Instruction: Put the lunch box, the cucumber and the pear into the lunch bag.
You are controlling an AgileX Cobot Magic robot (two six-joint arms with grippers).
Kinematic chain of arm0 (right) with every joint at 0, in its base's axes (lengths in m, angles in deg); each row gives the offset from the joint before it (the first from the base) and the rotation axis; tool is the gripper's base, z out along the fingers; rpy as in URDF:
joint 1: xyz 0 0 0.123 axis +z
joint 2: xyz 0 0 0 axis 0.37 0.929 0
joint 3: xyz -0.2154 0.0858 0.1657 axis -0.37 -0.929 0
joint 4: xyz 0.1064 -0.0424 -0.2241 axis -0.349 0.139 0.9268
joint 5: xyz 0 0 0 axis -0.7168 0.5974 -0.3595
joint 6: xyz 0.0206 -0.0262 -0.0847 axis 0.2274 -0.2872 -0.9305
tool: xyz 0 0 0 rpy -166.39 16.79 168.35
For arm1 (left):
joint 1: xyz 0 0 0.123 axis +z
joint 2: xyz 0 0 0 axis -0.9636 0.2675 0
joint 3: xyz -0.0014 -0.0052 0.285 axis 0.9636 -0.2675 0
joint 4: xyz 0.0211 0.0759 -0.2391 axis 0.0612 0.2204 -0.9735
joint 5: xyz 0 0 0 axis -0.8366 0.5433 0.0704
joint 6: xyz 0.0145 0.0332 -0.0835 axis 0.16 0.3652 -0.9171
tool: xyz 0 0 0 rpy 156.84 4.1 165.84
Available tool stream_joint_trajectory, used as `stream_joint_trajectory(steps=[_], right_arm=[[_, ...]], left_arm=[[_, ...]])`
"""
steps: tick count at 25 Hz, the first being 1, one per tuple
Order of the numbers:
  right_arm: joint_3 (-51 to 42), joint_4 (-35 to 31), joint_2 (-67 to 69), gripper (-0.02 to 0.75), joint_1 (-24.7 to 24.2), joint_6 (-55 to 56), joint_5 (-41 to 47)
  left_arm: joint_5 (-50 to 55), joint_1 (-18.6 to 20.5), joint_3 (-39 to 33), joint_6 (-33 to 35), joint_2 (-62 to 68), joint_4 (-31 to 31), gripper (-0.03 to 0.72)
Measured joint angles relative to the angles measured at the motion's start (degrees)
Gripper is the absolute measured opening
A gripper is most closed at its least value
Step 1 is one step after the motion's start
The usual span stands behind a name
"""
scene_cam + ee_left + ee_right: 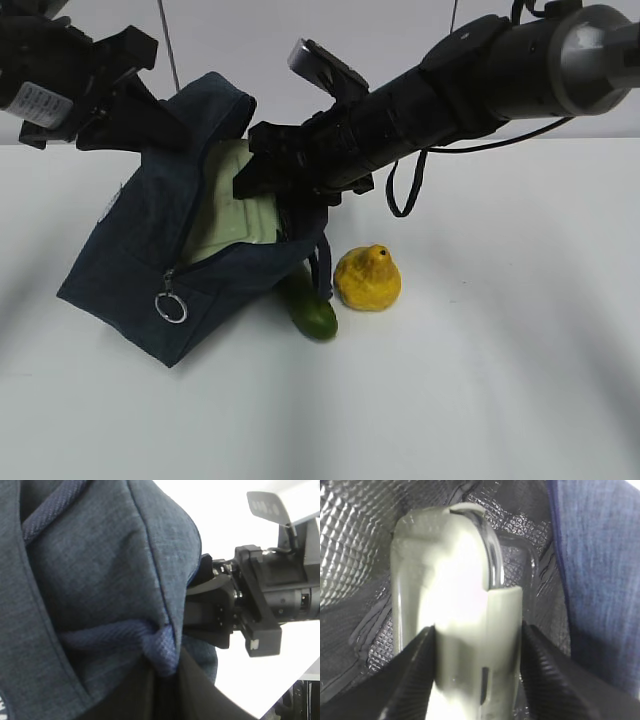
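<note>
Lunch box [455,615] sits between the right fingers [415,680], which flank its narrow sides inside the silver-lined lunch bag [130,260]; whether they grip or have let go I cannot tell. Its long axis runs straight ahead of them, deeper into the bag. Left fingers [165,700], clenched, pinch the bag's fabric. Cucumber [310,312] and pear [368,278] lie on the worktop [500,380] beside the bag's mouth, nearer the right arm.

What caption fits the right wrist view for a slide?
Right hand straddling the green-lidded lunch box inside the lunch bag's silvery lining.
</note>
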Motion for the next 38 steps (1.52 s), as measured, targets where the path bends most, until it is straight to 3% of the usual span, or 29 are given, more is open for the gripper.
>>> stream_joint_trajectory(steps=[18,22,27,32,38], right_arm=[[0.7,4.3,-0.1,0.415,0.0,0.5,1.9],[2.8,8.3,-1.4,0.414,0.0,0.5,2.5],[4.5,17.3,-4.2,0.391,-0.5,3.0,4.6],[4.6,35.0,-7.3,0.317,-1.0,8.7,9.1],[4.6,48.6,-9.0,0.304,-1.0,14.4,16.1]], left_arm=[[0.2,0.0,0.0,0.4,0.1,0.5,0.003],[0.2,0.0,0.0,0.5,0.1,1.5,0.003],[0.2,-0.1,0.0,0.5,0.1,4.4,0.003],[0.2,-0.1,0.0,0.5,0.1,6.3,0.003],[0.3,-0.1,0.0,-0.6,0.1,10.0,0.003]])
